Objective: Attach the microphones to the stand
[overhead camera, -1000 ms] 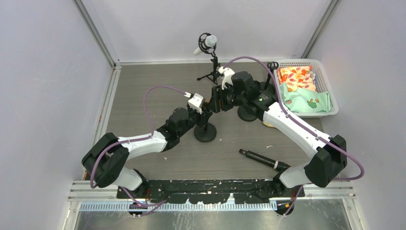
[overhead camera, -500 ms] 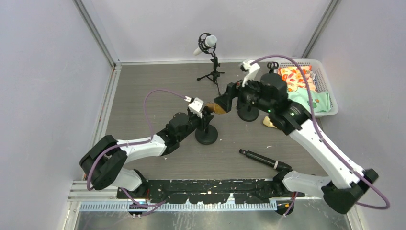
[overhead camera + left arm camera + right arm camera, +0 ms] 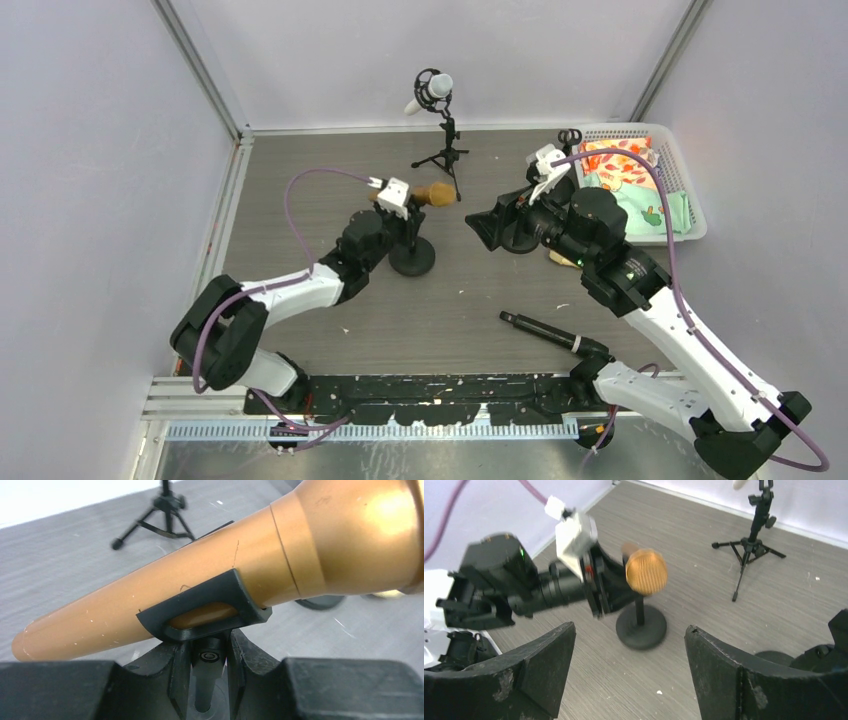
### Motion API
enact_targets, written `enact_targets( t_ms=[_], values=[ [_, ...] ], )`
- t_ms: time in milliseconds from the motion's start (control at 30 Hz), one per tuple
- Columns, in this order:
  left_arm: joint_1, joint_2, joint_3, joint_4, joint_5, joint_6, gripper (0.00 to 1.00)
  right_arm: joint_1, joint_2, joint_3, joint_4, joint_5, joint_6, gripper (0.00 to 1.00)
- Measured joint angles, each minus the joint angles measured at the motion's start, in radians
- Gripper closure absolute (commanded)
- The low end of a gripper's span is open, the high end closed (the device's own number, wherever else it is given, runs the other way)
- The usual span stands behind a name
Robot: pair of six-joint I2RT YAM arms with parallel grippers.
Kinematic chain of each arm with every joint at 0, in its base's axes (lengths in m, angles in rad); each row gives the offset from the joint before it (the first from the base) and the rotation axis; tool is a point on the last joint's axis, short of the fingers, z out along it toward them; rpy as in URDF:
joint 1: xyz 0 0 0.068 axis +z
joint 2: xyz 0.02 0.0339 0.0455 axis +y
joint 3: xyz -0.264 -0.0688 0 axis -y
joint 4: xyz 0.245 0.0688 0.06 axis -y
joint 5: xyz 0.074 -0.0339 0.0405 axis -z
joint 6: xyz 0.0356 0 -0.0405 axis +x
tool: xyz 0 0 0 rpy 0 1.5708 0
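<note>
On the round-base stand (image 3: 412, 262), gold microphone (image 3: 250, 565) lies in the clip (image 3: 210, 610)
Below it the left gripper (image 3: 207, 655) pinches the post (image 3: 639, 611); the right gripper (image 3: 629, 675) hangs spread, apart. Best to steady the post and confirm a snug seat before releasing.

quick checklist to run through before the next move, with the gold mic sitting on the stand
1. gold microphone lies in the clip of the round-base stand: ok
2. clip holds it firmly: cannot tell
3. left gripper shut on the stand's post just under the clip: ok
4. right gripper open and apart from the gold microphone: ok
5. black microphone lying free on the table, nothing on it: ok
</note>
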Motion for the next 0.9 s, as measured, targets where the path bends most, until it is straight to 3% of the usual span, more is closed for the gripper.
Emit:
enact_targets(
  t_ms=[467, 900],
  values=[
    [0.328, 0.263, 0.275, 0.134, 0.085, 0.013, 1.0, 0.0, -0.05, -0.058, -0.011, 0.034, -0.003, 0.19],
    [0.444, 0.602, 0.61, 0.169, 0.237, 0.018, 1.0, 0.0, -0.074, -0.073, -0.048, 0.037, -0.001, 0.21]
  ],
)
